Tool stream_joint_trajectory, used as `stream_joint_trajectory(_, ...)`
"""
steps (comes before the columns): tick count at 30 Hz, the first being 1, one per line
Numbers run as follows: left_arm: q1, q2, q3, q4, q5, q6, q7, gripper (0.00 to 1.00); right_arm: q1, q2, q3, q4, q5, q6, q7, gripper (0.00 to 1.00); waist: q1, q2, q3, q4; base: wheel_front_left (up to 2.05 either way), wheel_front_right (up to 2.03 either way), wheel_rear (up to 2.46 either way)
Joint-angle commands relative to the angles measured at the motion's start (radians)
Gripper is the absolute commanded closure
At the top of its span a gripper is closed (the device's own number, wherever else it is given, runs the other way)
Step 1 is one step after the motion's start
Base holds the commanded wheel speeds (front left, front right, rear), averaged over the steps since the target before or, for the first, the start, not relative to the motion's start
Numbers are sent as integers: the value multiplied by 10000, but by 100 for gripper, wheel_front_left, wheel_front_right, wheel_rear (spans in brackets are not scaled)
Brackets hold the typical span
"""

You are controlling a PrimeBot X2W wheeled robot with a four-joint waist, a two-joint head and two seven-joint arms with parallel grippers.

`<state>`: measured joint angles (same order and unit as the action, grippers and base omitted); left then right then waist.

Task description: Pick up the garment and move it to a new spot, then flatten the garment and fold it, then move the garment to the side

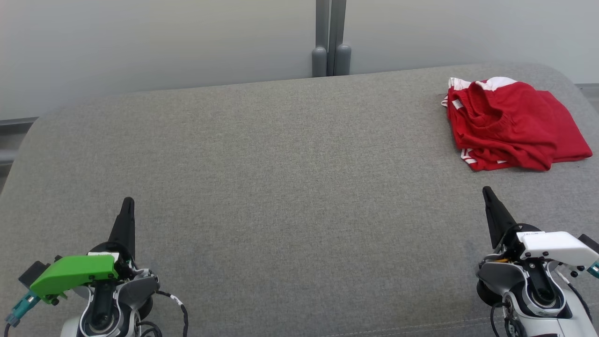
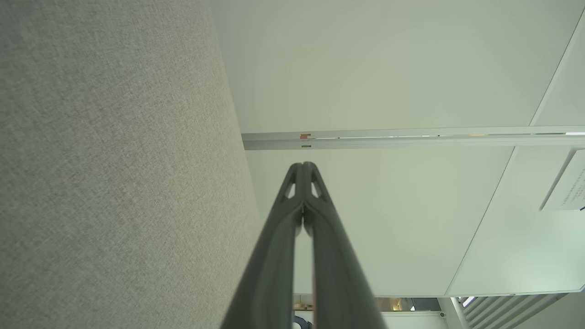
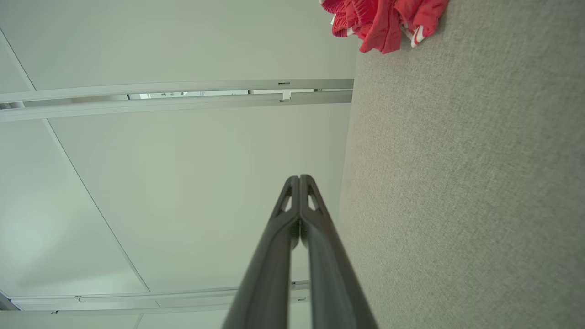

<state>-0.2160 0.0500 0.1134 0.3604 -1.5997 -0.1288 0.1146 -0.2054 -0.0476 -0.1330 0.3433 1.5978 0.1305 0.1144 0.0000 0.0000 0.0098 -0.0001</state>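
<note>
The crumpled red cloth garment (image 1: pixel 510 126) lies on the broad grey fabric-covered surface (image 1: pixel 281 164), near its far right corner. The left gripper (image 1: pixel 127 202) sits over the surface's near left part and the right gripper (image 1: pixel 486 191) over its near right part (on the near side of the garment and apart from it). Behind the surface's far edge, about midway along it, the grey upright metal post (image 1: pixel 331 42) stands between the pale wall panels (image 1: pixel 140 42)

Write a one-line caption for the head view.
Bunched red garment far right on grey fabric surface; left pincer and right pincer shut, short of it.
</note>
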Motion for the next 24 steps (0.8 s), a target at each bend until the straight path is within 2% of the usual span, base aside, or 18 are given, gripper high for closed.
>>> stream_joint_trajectory(1,-149,3,21,-4,-39,-45,39,100,-44,-48,-14,12,35,4,36,100,0,0,0,0,0,0,0)
stream_joint_trajectory(24,-149,5,19,-5,-40,-45,40,100,-43,-48,-13,12,35,4,36,100,0,0,0,0,0,0,0)
